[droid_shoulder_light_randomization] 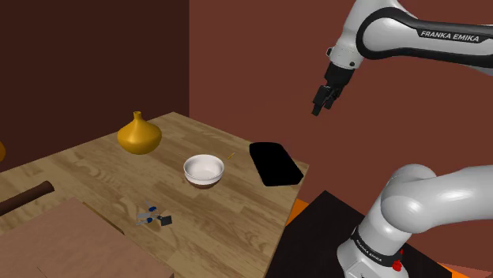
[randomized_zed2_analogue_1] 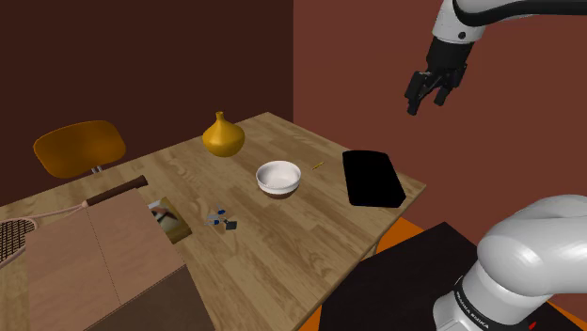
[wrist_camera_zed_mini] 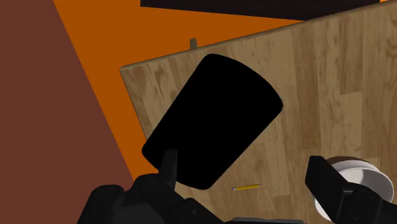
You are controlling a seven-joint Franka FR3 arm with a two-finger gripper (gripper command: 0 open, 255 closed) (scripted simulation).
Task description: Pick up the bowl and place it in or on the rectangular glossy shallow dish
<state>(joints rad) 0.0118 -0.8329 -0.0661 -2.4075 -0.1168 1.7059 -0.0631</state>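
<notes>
I have the gripper (droid_shoulder_light_randomization: 318, 107) (randomized_zed2_analogue_1: 425, 103) (wrist_camera_zed_mini: 242, 162) hanging in the air high above the dish (droid_shoulder_light_randomization: 275, 163) (randomized_zed2_analogue_1: 372, 178) (wrist_camera_zed_mini: 213, 121), fingers spread apart and holding nothing. The dish is flat, black and lies at the table (droid_shoulder_light_randomization: 229, 229) (randomized_zed2_analogue_1: 310, 235) edge. The bowl (droid_shoulder_light_randomization: 204, 169) (randomized_zed2_analogue_1: 278, 176) (wrist_camera_zed_mini: 359, 178), white with a dark base, sits upright near the dish, on its left in the shoulder view, not touching it. A pencil (randomized_zed2_analogue_1: 317, 166) (wrist_camera_zed_mini: 247, 188) lies between dish and bowl. A yellow vase (droid_shoulder_light_randomization: 139, 136) (randomized_zed2_analogue_1: 223, 137) stands well apart from the dish, beyond the bowl.
</notes>
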